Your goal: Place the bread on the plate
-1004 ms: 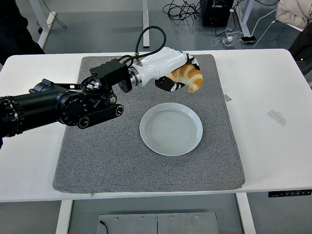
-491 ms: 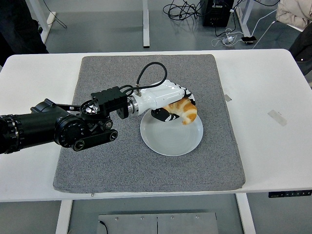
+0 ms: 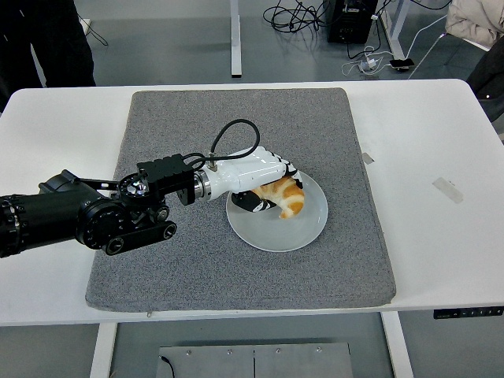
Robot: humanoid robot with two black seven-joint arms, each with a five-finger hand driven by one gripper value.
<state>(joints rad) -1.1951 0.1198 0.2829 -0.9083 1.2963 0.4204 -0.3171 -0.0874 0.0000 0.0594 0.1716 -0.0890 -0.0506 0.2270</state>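
Nearest the table's (image 3: 441,260) front edge lies the grey mat (image 3: 236,276), with a broad bare stretch of it in front of the hand. The left arm (image 3: 87,216) comes in from the left edge, black along the forearm and wrist, and ends in a white-shelled left hand (image 3: 260,179) with a black cable looping up behind its wrist. The hand reaches over the left part of the pale plate (image 3: 303,232), which spreads out under and to the right of the fingers, its right and near rim showing bare. The fingers are curled around a croissant (image 3: 285,197), golden brown with pale stripes; it hangs from the underside of the hand, just in front of the fingertips, low over the middle of the plate. Whether the pastry's tip touches the plate's surface cannot be told from this view. Beyond the hand the mat runs on to the table's far side. Well to the right of the hand, off the mat, a small strip of tape (image 3: 447,189) lies on the white tabletop. Farther still, past the table, cables (image 3: 315,16) lie on the floor, and a person's dark clothing (image 3: 47,39) shows at the upper left corner.
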